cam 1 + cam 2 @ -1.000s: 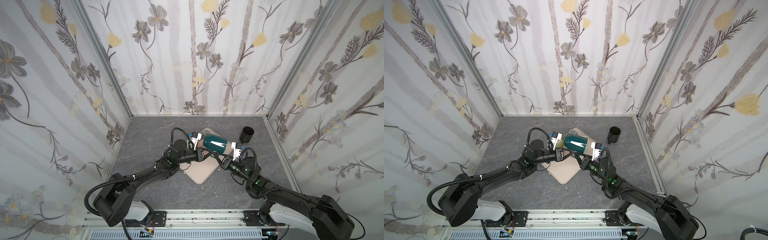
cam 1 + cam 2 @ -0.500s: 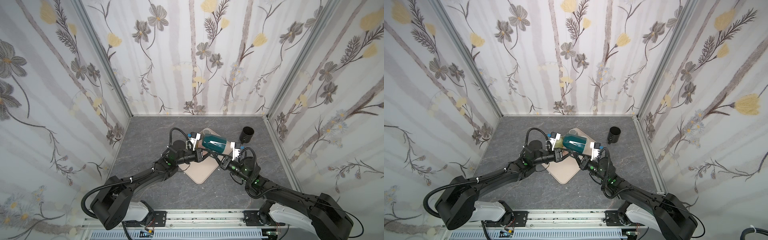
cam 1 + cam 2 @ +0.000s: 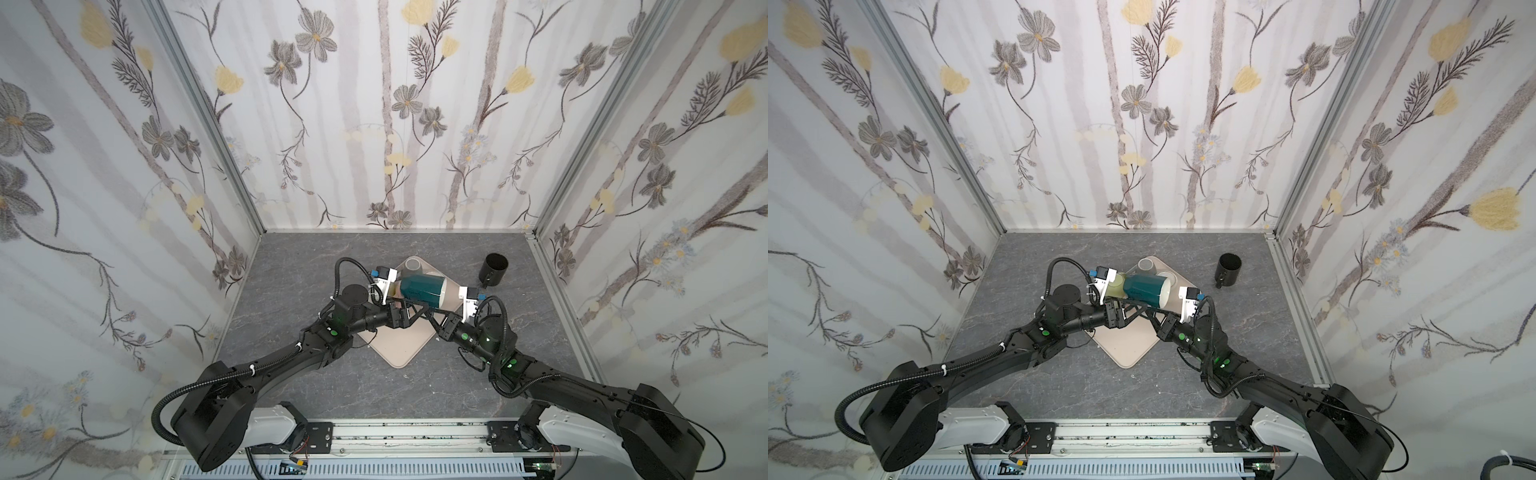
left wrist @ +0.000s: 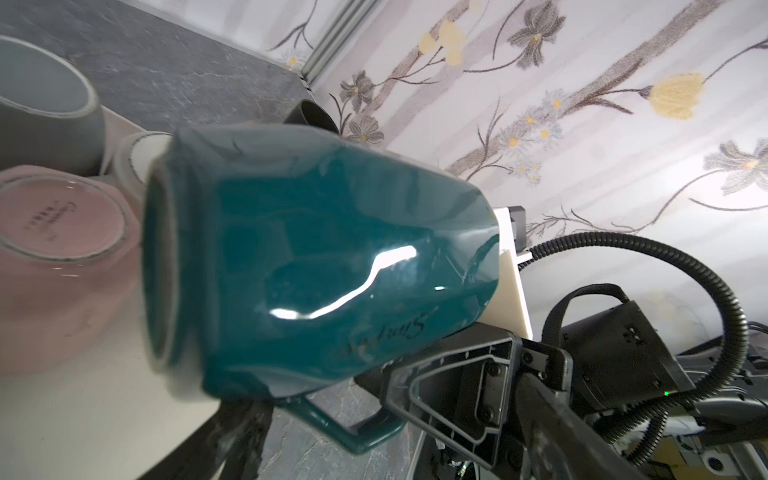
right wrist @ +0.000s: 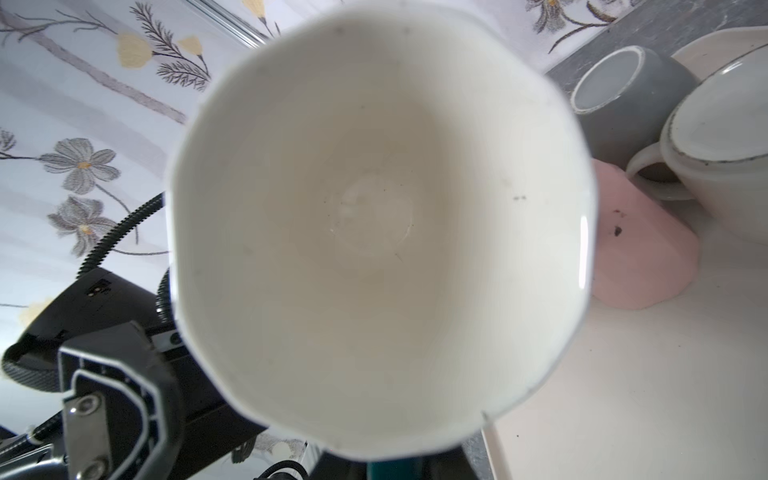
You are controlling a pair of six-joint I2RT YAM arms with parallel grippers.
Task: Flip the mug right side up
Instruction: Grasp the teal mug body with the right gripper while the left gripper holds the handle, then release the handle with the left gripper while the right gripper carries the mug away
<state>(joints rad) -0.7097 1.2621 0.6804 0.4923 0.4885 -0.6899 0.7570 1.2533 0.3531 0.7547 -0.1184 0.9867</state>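
Sideways, the glossy teal mug, cream inside, is gripped by the right claw; left claw: cannot tell.

Dark cursive script low on the glossy teal ceramic mug, lower centre, defies reading; faint print on the pink cup, at left, likewise.

Glossy glazed mug & matt tray

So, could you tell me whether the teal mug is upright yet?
Not yet. The teal mug lies on its side, with its white mouth pointing sideways to the right in both top views and its base to the left.
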